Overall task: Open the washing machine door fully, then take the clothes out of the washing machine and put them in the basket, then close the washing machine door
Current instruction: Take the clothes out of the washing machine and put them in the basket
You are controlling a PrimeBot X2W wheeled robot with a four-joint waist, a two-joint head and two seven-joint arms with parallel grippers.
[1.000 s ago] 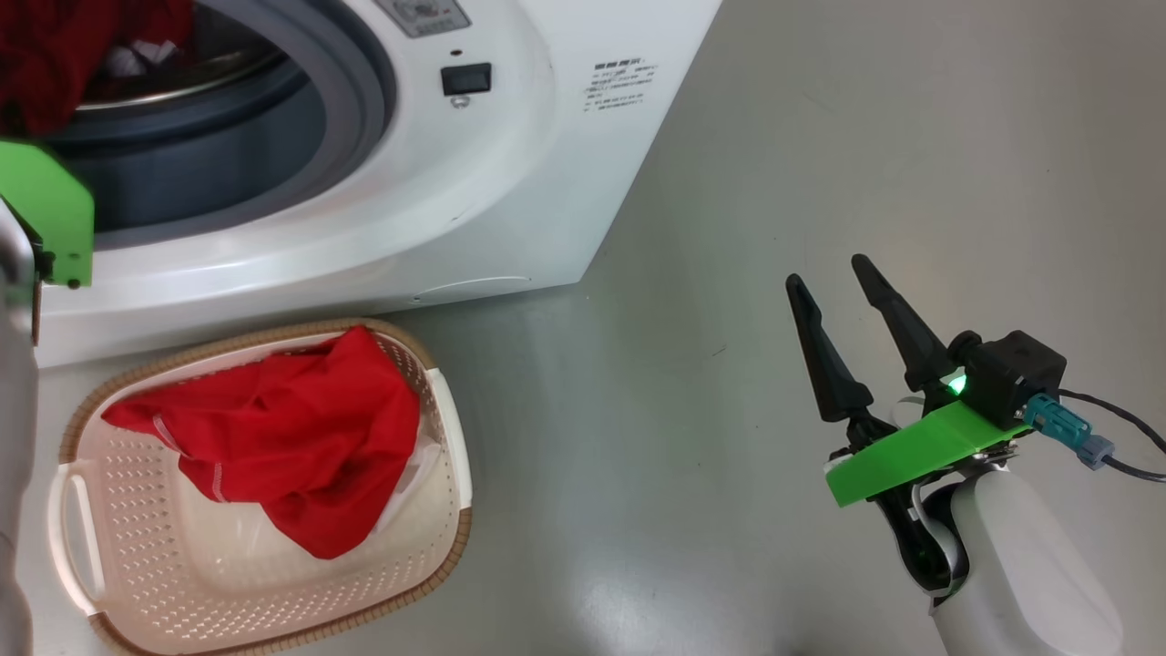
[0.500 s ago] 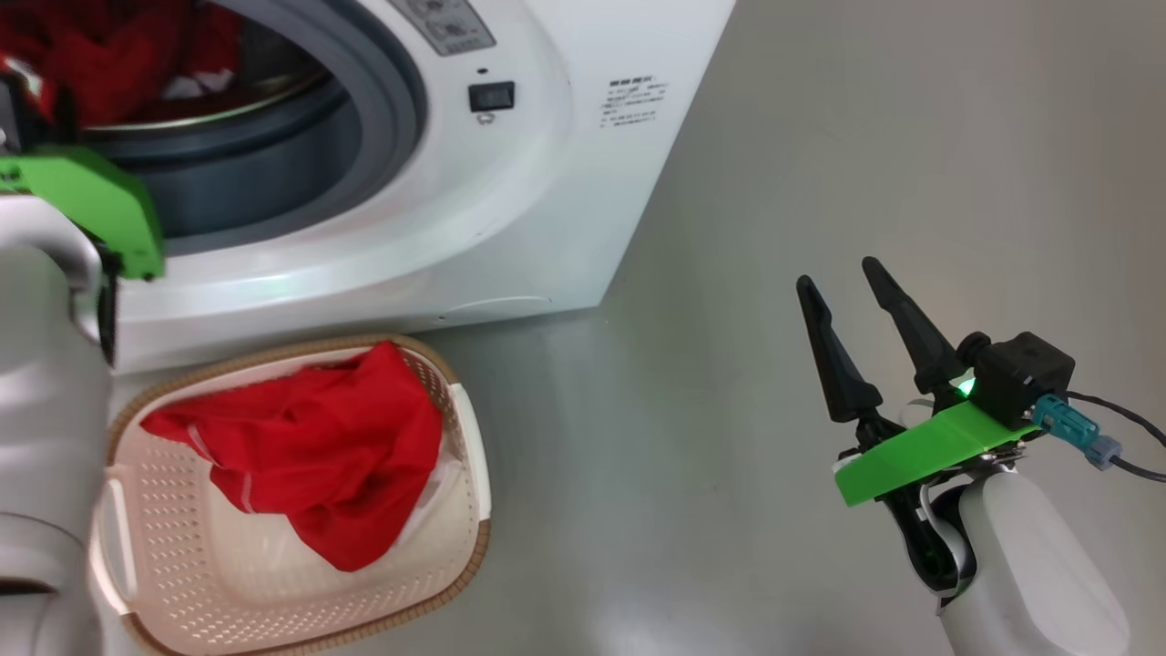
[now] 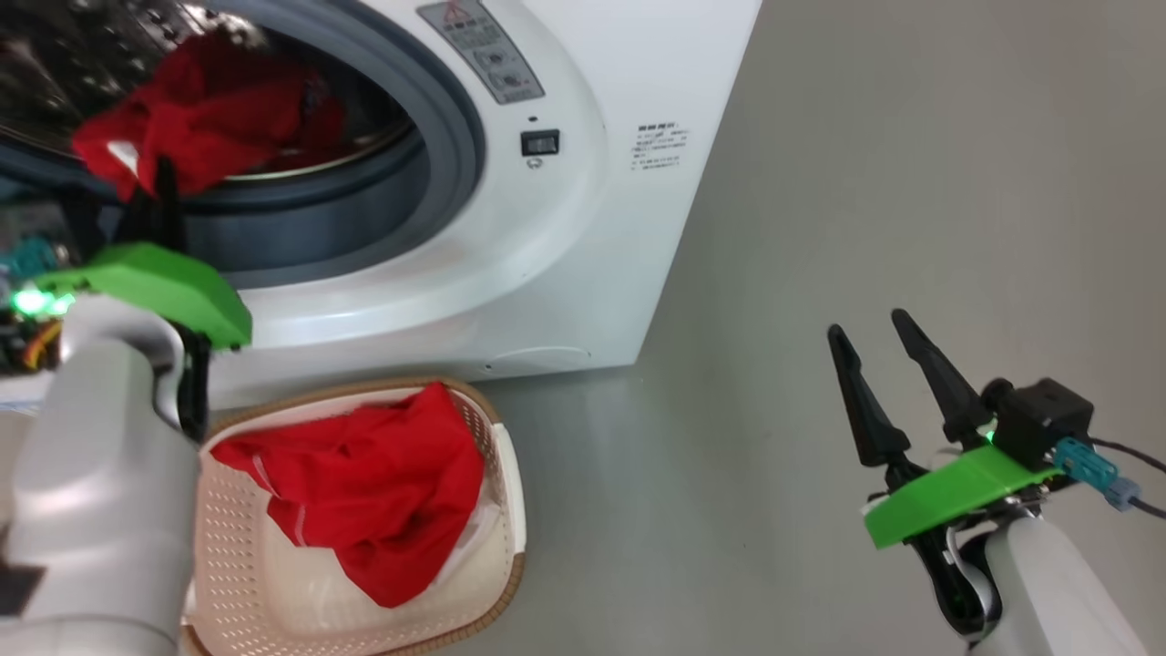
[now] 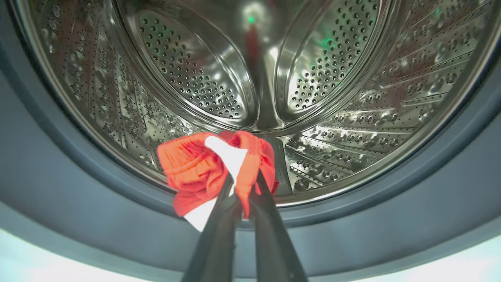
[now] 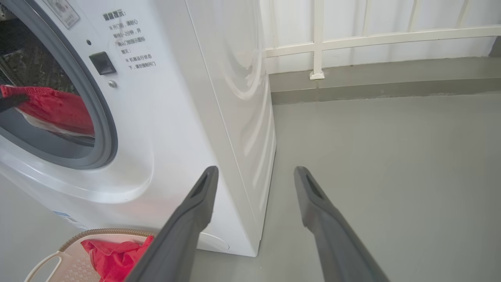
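Observation:
The white washing machine [image 3: 565,228] stands open at the upper left; its door is out of view. My left gripper [image 3: 164,182] is at the drum mouth, shut on a red garment [image 3: 219,109] with a white patch. The left wrist view shows the fingers [image 4: 219,219] pinching that bunched cloth [image 4: 191,168] in front of the steel drum [image 4: 352,98]. Another red garment [image 3: 383,492] lies in the cream basket [image 3: 506,474] on the floor below the machine. My right gripper [image 3: 865,325] hovers open over the floor at the lower right, holding nothing.
The grey rubber gasket [image 4: 58,188] rings the drum opening. Bare grey floor [image 3: 865,164] stretches right of the machine. In the right wrist view, a white railing and wall [image 5: 372,35] stand behind the machine, and the basket [image 5: 78,239] sits at its foot.
My left gripper has shut on the red garment in the drum and lifted it toward the opening. The head camera has shifted. The right gripper stays open.

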